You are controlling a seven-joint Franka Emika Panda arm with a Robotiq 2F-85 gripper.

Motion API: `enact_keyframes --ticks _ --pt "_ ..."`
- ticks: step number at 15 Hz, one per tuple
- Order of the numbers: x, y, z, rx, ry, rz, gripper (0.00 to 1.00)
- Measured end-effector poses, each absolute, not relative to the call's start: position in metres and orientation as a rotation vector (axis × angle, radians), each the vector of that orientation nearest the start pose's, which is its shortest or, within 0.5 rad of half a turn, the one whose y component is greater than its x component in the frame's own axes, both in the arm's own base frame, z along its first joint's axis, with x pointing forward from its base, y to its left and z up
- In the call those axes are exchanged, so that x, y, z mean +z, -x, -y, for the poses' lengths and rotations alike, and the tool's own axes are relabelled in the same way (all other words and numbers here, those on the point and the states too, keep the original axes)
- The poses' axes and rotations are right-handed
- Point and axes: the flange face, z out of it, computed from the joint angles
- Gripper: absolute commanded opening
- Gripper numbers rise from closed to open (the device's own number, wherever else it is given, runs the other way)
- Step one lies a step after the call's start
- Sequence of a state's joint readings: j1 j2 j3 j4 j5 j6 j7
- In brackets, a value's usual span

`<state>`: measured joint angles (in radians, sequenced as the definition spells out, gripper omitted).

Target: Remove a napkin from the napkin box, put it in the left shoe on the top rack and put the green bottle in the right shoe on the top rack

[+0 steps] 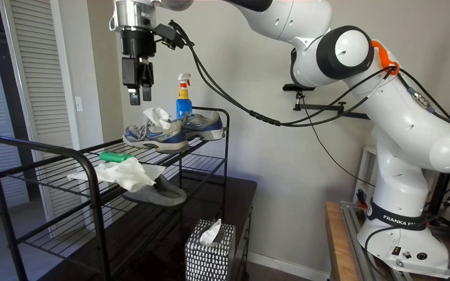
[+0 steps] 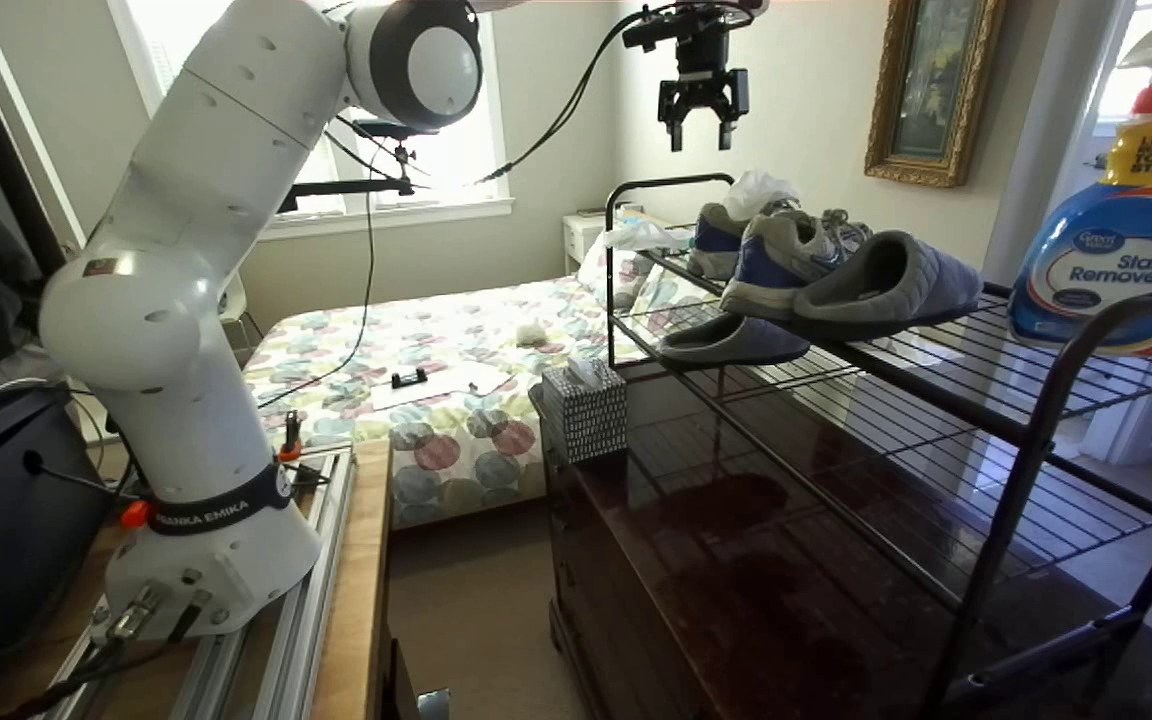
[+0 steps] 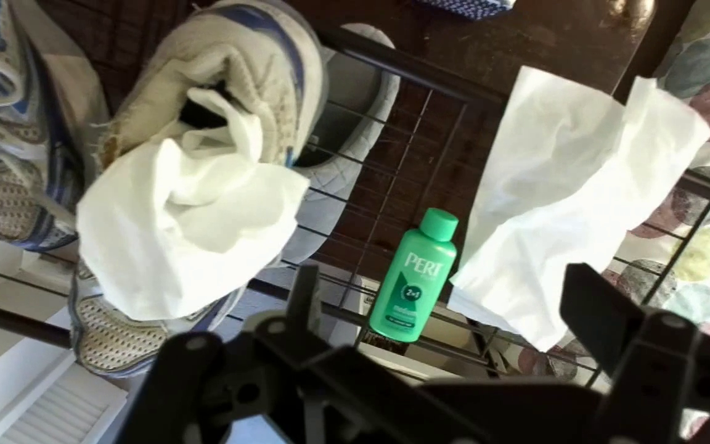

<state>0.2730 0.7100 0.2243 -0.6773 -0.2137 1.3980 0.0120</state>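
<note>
Claw [image 2: 701, 137]: released, jaws parted wide, above the top rack [image 2: 946, 397].
Green PERT bottle [image 3: 415, 277]: lying on its side on the top rack, between left sneaker [image 1: 158, 137] and loose tissue [image 3: 577, 197].
Napkin [image 3: 191, 234]: draped over left sneaker's upper and ankle opening.
Right sneaker [image 1: 205, 127]: on the top rack, beside left sneaker.
Patterned tissue box [image 2: 586, 412]: standing on dresser [image 2: 696, 590]; white tissue [image 1: 210, 233] projecting from top slot.
</note>
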Motion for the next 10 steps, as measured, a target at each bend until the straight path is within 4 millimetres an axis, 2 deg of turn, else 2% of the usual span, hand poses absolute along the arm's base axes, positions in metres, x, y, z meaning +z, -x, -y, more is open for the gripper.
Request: enact_keyframes --ticks 5,10 --pt "0.552 -0.663 -0.295 -0.03 3.135 0.592 1.0" --pt "0.507 -0.682 -0.311 -0.103 3.238 0.404 1.0"
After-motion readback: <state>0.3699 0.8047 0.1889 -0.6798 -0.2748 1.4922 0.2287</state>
